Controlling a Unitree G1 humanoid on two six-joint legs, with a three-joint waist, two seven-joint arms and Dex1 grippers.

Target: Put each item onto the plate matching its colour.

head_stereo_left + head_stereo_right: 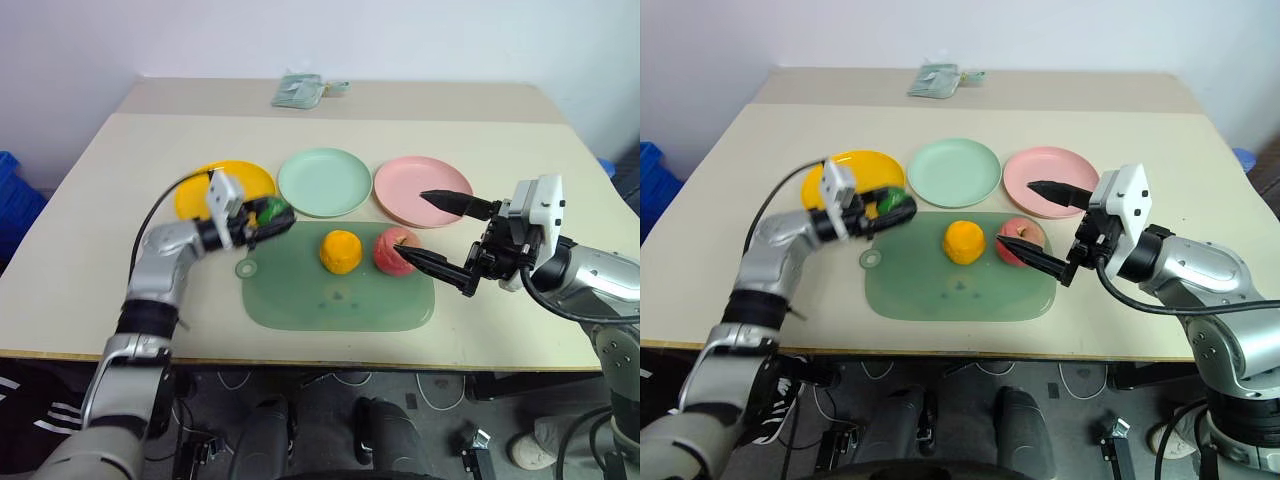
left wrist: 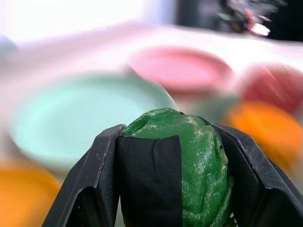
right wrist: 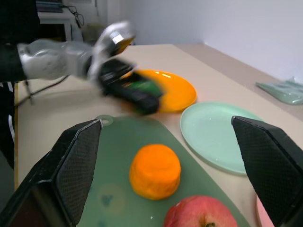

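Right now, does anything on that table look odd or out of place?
Nothing spilled or damaged. The orange fruit and red apple sit on the green mat, not on plates; the left tool grips the green fruit.

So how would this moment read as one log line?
left tool: shut on dark green round toy fruit | right tool: open, beside pink-red toy apple | orange toy fruit: on translucent green mat

The green fruit (image 2: 199, 165) looks bumpy and shiny. The plates (image 1: 324, 181) look like smooth plastic. The mat (image 1: 340, 295) is see-through. The counter (image 1: 90, 260) is matt.
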